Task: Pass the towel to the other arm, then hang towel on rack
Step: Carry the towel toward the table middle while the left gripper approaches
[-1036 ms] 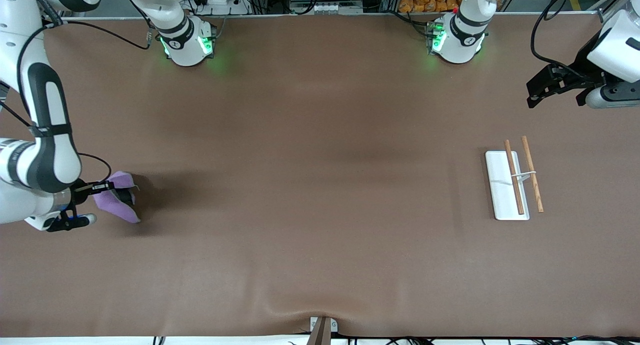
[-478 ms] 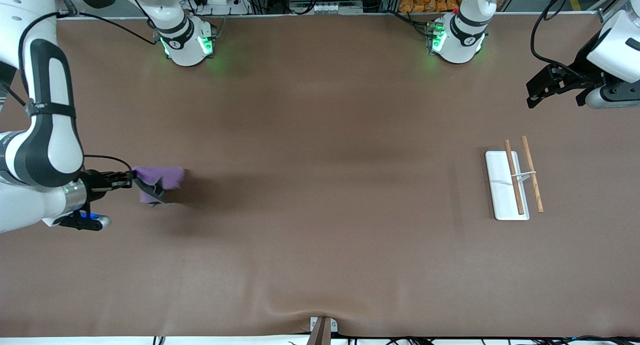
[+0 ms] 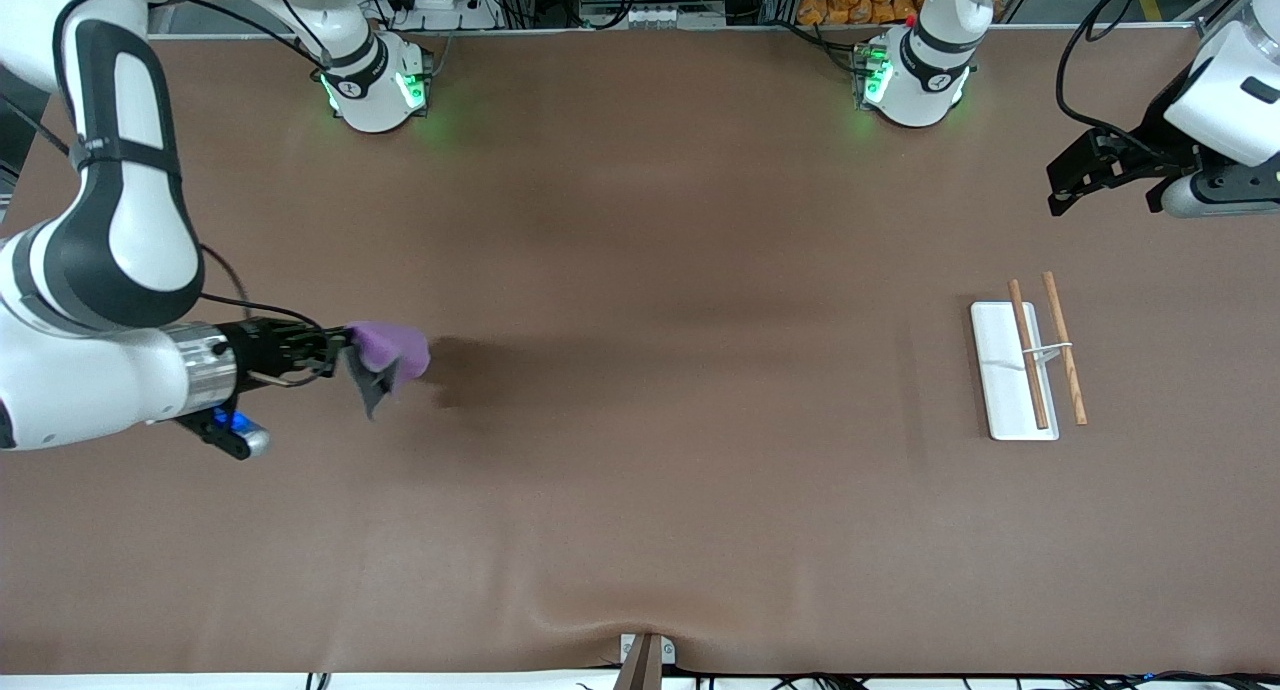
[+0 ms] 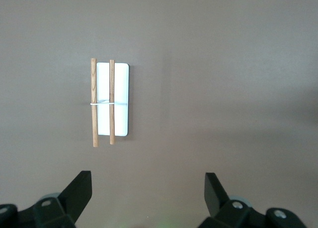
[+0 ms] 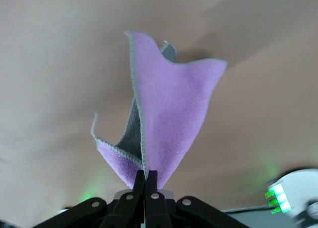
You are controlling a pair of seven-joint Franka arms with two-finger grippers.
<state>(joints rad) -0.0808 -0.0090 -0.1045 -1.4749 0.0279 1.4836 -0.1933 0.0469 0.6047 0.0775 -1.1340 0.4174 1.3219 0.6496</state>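
The towel (image 3: 388, 355) is purple with a dark grey back. It hangs from my right gripper (image 3: 345, 353), which is shut on its edge and holds it above the table at the right arm's end. In the right wrist view the towel (image 5: 169, 114) stands folded between the closed fingertips (image 5: 147, 176). The rack (image 3: 1012, 370) is a white base plate with two brown rods joined by a wire, lying at the left arm's end. It also shows in the left wrist view (image 4: 119, 99). My left gripper (image 3: 1062, 185) is open and empty, up in the air above the table near the rack.
The brown table cover (image 3: 640, 420) is bare between the towel and the rack. The two arm bases (image 3: 375, 90) stand along the table's edge farthest from the front camera. A small bracket (image 3: 645, 655) sits at the nearest edge.
My right gripper has lifted the towel off the table and carried it toward the table's middle. The left arm has barely moved.
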